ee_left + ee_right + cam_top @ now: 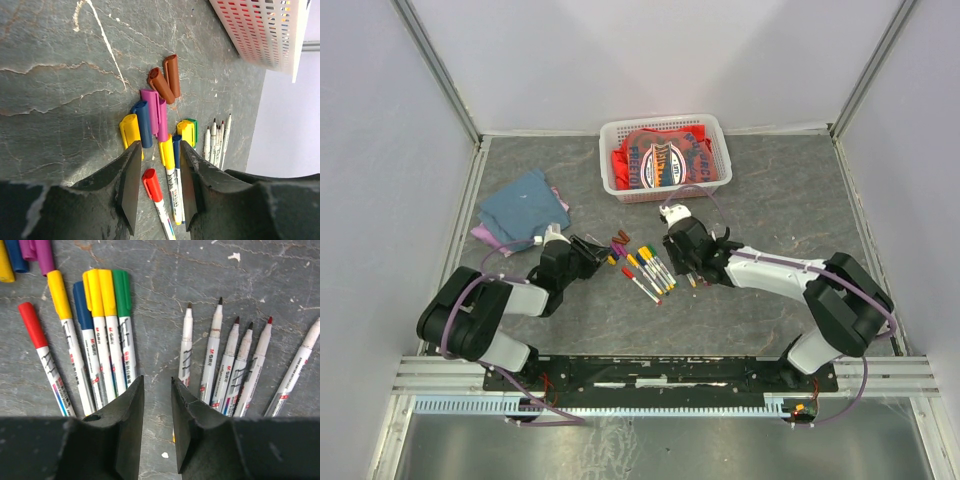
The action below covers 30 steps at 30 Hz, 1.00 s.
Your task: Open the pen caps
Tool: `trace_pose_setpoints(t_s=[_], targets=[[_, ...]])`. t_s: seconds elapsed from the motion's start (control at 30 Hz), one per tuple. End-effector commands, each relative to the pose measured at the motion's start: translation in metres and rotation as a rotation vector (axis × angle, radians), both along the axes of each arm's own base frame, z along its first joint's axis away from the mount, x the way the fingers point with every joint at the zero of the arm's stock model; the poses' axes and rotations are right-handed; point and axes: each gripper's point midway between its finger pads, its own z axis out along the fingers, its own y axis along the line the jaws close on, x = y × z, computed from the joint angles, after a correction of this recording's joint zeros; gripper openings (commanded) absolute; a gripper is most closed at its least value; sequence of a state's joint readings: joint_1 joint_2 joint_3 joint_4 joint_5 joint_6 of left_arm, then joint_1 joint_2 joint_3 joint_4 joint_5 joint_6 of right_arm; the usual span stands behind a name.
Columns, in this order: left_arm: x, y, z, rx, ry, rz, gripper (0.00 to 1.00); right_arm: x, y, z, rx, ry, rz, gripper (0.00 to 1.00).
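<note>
A dark, stone-patterned worktop is enclosed by pale walls. Both arms are reached forward from its near edge. The left gripper and the right gripper are held low over the pens near the middle, each parted a little, nothing gripped. Some pens are capped, others bare-tipped. Loose pen caps are scattered just beyond. A white basket is set at the far edge.

Loose pen caps lie clustered beside six capped pens, six uncapped pens fanned alongside
</note>
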<state>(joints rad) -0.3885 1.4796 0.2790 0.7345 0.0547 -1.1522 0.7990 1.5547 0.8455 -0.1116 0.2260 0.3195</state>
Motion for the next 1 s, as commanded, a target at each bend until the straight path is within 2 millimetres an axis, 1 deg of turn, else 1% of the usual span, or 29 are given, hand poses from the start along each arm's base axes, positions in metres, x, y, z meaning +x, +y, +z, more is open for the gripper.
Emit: trace_pose_setpoints(t_s=[0.0,0.13,0.47,0.6,0.97], targets=[[0.003,-0.003,0.013,0.012,-0.061,-0.022,0.43,0.011,0.025,0.018,0.033,-0.045,0.043,0.36],[0.003,-0.003,0.015,0.009,-0.065,-0.024,0.44,0.012,0.031,0.015,0.028,-0.039,0.050,0.36],[0.002,-0.005,0.018,0.004,-0.072,-0.029,0.47,0.014,0.038,0.001,0.011,-0.012,0.058,0.36],[0.002,-0.006,0.017,0.004,-0.071,-0.031,0.47,0.014,0.038,-0.006,0.003,0.000,0.061,0.37],[0.003,-0.009,0.019,0.001,-0.075,-0.036,0.48,0.013,0.040,-0.012,0.001,0.015,0.066,0.37]])
